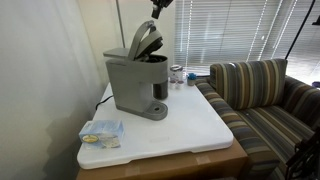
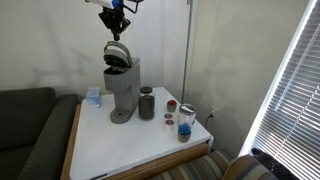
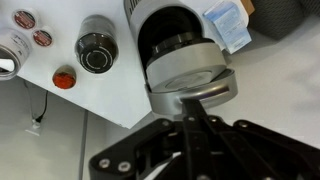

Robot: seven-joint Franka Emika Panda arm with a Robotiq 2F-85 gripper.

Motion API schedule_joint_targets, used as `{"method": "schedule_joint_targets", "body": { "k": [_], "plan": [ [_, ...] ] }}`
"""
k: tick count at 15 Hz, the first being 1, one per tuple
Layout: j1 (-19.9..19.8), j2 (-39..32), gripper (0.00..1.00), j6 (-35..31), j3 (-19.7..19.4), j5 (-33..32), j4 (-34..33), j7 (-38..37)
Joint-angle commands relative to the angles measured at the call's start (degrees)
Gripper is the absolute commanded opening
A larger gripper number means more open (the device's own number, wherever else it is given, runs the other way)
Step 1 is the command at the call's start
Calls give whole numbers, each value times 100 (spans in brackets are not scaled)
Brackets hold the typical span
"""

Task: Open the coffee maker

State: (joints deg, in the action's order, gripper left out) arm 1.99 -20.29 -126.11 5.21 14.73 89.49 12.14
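Coffee maker (image 1: 130,85) sits towards the back of the white table (image 1: 195,130), grey body w/ round drip base. Its hinged lid (image 1: 145,40) stands tilted up, so the dark brew head underneath is exposed (clearest in wrist view). No brand or writing legible on the machine; too small.

Gripper (image 2: 116,20) hangs just above the lid. In wrist view its fingers (image 3: 190,118) look pinched narrow, w/ nothing seen between them, and the tips sit at the lid's silver front edge. Can't tell if they touch it.

Beside the coffee maker in an exterior view is a dark cylinder (image 2: 147,103), upright and close to the machine but apart from it. Farther out past the cylinder are a small red cap (image 3: 64,78) and a couple of jars (image 3: 20,35); the labels show reddish marks, unreadable. On the machine's opposite side is a blue-and-yellow packet (image 1: 100,132), print blurred. A striped sofa (image 1: 260,95) stands beyond the table edge.
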Motion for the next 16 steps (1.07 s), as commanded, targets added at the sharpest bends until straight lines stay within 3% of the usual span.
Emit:
{"method": "schedule_joint_targets", "body": {
  "k": [1, 6, 7, 8, 10, 16],
  "plan": [
    [-68, 87, 0, 12, -27, -119, -14, -70],
    [-69, 253, 0, -1, -185, -305, 117, -525],
    [-97, 265, 26, 48, -184, -253, 112, -533],
    [-133, 296, 27, 83, -175, -175, 127, -492],
    [-194, 380, 39, 115, -146, -62, 191, -396],
    [-466, 912, 82, 379, 26, 916, 707, 620]
  ]
}}
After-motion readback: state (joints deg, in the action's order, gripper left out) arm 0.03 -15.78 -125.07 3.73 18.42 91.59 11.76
